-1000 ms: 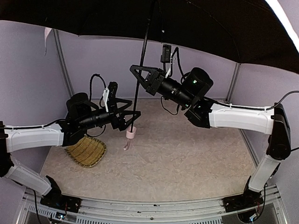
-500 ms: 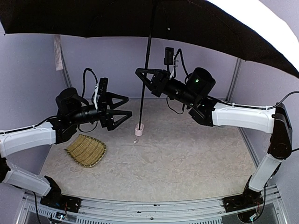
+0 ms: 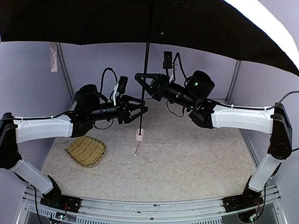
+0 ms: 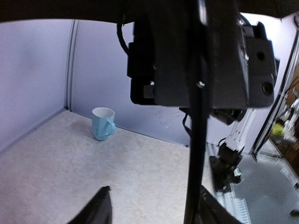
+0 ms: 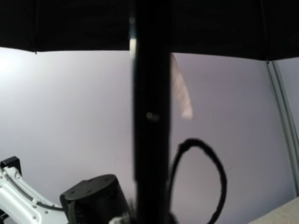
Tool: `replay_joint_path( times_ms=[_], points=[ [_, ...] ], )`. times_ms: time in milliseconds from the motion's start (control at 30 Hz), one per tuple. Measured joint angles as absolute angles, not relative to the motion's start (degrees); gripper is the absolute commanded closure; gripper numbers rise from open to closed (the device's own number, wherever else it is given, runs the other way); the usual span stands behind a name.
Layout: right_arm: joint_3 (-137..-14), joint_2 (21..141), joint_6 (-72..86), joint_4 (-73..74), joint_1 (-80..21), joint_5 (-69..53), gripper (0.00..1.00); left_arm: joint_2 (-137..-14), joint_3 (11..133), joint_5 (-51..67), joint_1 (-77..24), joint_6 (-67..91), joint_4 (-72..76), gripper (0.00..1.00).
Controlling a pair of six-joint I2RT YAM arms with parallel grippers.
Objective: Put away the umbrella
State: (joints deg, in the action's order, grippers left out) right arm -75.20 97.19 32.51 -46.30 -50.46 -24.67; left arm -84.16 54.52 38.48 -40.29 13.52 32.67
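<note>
Top external: open umbrella (image 3: 93, 23) is held upright over the counter (image 3: 187, 158), shaft (image 3: 147, 51) clamped by right tool (image 3: 145, 83); left tool (image 3: 140, 111) set around shaft lower, jaws apart. Judged light, top-heavy; stiff shaft best gripped.

Lilac panel walls (image 3: 98, 58) enclose me on three sides; grey posts (image 3: 63, 70) at the back corners; speckled beige tabletop (image 3: 187, 163); metal rail (image 3: 154, 206) along near edge
</note>
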Motion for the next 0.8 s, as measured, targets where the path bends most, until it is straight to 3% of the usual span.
replay_joint_path(
  times_ms=[133, 233, 367, 433, 567, 800],
  points=[
    [-74.3, 97.3, 33.2, -47.0, -50.4, -24.6, 1.0, -85.3, 55.1, 39.7, -41.3, 15.0, 33.1, 0.87],
    [-73.7, 97.3, 33.6, -47.0, -50.3, -24.4, 1.0, -85.9, 55.1, 40.6, -42.1, 16.3, 33.8, 1.0],
    [-73.0, 97.3, 35.0, -47.3, -49.7, -24.7, 1.0, -86.5, 55.2, 40.6, -42.9, 18.4, 34.5, 1.0],
    [-72.3, 97.3, 36.4, -47.8, -49.0, -24.6, 0.77, -87.0, 55.1, 40.1, -43.2, 20.1, 34.9, 1.0],
    [-70.3, 96.9, 40.5, -49.2, -47.4, -23.6, 0.53, -88.3, 54.3, 37.5, -44.1, 23.2, 35.6, 1.0],
    [-69.5, 96.6, 46.5, -52.6, -41.7, -20.8, 0.41, -91.5, 49.6, 31.9, -46.4, 26.7, 36.9, 1.0]
  ],
)
